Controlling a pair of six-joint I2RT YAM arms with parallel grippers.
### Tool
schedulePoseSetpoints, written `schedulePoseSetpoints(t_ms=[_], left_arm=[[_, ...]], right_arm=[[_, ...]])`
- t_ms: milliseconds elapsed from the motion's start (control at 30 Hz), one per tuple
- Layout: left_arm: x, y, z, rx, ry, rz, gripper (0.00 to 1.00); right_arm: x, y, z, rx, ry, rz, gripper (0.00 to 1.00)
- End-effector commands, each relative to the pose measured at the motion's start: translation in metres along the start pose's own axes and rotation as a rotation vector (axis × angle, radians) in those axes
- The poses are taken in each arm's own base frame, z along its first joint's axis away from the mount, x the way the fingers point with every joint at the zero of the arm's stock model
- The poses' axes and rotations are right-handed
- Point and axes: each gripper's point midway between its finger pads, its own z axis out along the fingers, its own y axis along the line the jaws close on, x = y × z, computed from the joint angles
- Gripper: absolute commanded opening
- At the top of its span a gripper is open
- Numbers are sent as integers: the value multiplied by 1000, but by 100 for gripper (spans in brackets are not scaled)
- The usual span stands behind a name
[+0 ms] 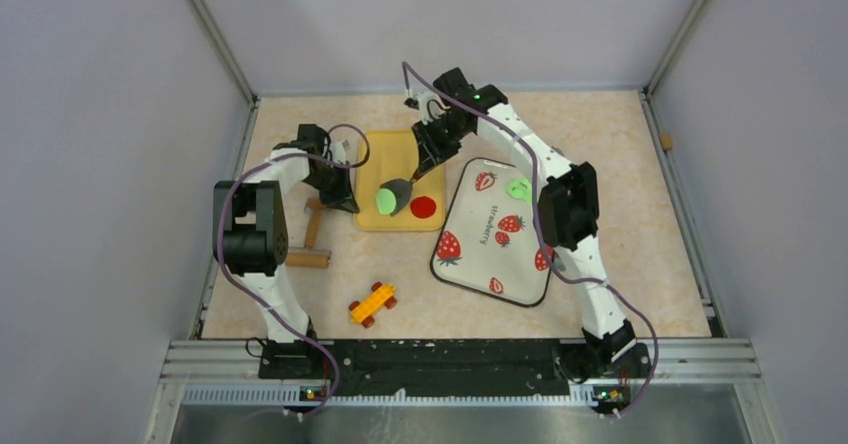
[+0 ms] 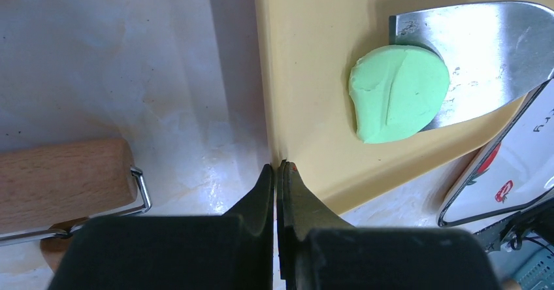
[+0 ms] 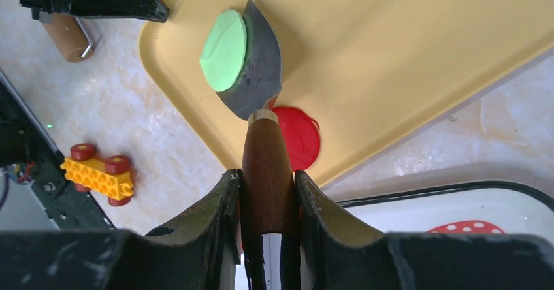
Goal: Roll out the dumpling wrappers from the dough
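right hand [image 3: 266, 189] clamped on scraper [image 3: 258, 74] handle | blade against dough [image 3: 223, 49] on yellow board [image 3: 392, 55] | left hand [image 2: 277, 172] pressed together

The right gripper [image 3: 266, 180] has its two black fingers [image 3: 215, 205] pressed against the sides of a brown wooden handle [image 3: 266, 149]. A curved metal blade [image 3: 262, 61] runs out from that handle over a yellow board [image 3: 405, 48]. A flat round piece of green dough [image 3: 223, 49] lies against the blade's left face, standing on edge above the board's corner. A red disc [image 3: 302, 136] sits on the board, partly under the handle. On the pale marbled table [image 3: 137, 107] to the left is a yellow toy car [image 3: 98, 174] with red wheels. The left gripper [image 3: 153, 14] and a wooden roller's end [image 3: 65, 34] show top left. A white tray [image 3: 451, 205] with a black rim is at lower right.
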Motion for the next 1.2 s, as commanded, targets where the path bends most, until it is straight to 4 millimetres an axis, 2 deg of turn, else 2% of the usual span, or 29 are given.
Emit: schedulePoseSetpoints(t_ms=[0,133,367,567,667,767,833,933,1067,1167], left_arm=[[-15,-25,-10,103,-29,3,0],[-16,-26,-8,111,-27,-1,0],[-16,-24,-4,106,-17,-3,0],[-14,-18,1,85,-4,3,0],[-14,-14,4,74,4,5,1],[-16,-15,3,78,3,8,13],[-17,-16,2,78,0,16,23],[-21,-18,-4,78,-13,32,33],[-29,-25,-18,83,-39,64,40],[-33,-30,-31,85,-53,87,42]], right_arm=[[-20,-31,-15,194,-49,-124,0],[-32,-36,-22,240,-85,-152,0],[-64,-43,-50,317,-188,-205,0],[-75,-28,-71,283,-243,-216,0],[-87,-19,-98,280,-305,-218,0],[-92,-11,-132,271,-362,-205,0],[-86,-9,-154,266,-378,-190,0],[-67,-12,-184,258,-378,-167,0],[-18,-20,-213,176,-336,-101,0],[31,-29,-230,90,-293,-35,0]])
